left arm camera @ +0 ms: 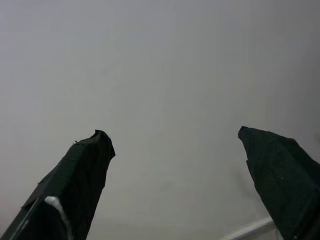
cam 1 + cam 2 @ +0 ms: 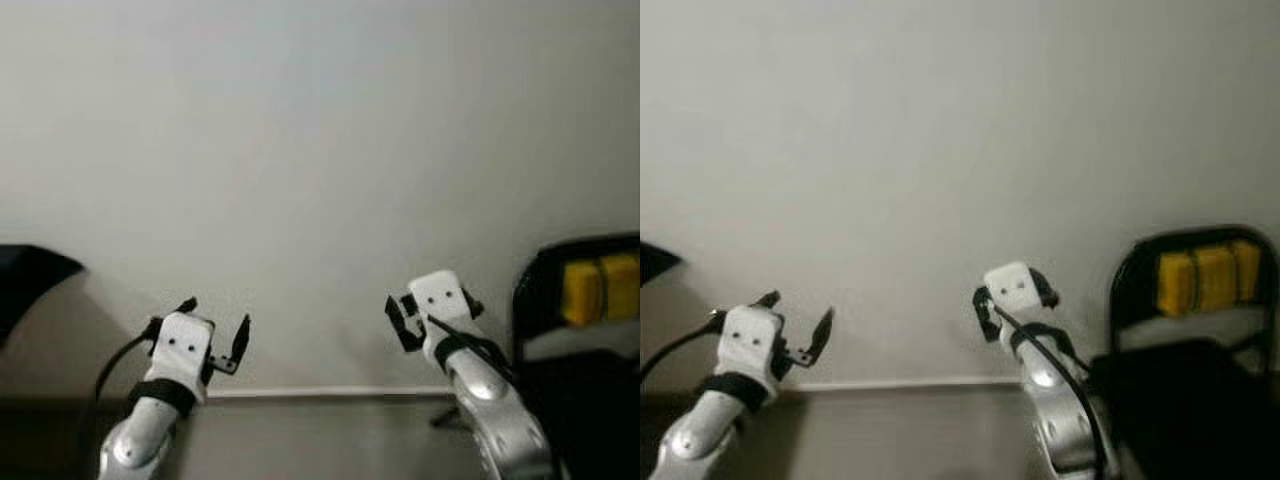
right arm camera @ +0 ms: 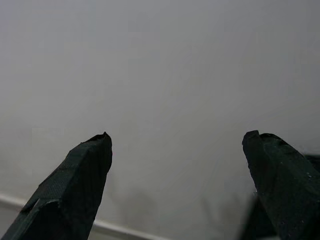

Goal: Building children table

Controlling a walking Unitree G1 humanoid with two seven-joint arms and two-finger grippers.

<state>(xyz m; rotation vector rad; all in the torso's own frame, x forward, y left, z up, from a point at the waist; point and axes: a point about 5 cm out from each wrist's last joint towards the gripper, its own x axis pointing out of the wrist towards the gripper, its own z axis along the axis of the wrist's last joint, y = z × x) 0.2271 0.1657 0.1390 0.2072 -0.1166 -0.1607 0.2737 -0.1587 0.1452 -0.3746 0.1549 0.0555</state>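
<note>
Before a bare wall [image 2: 320,150], left gripper [image 2: 213,335] and right gripper [image 2: 430,312] were raised, fingers spread, holding nothing, apparently ready. No table parts were visible; a chair [image 2: 1195,330] stood at the right.

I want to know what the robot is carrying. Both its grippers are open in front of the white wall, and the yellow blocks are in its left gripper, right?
Not quite. The yellow blocks sit on the black chair, as the right eye view shows. Left gripper and right gripper are open and empty before the white wall.
</note>
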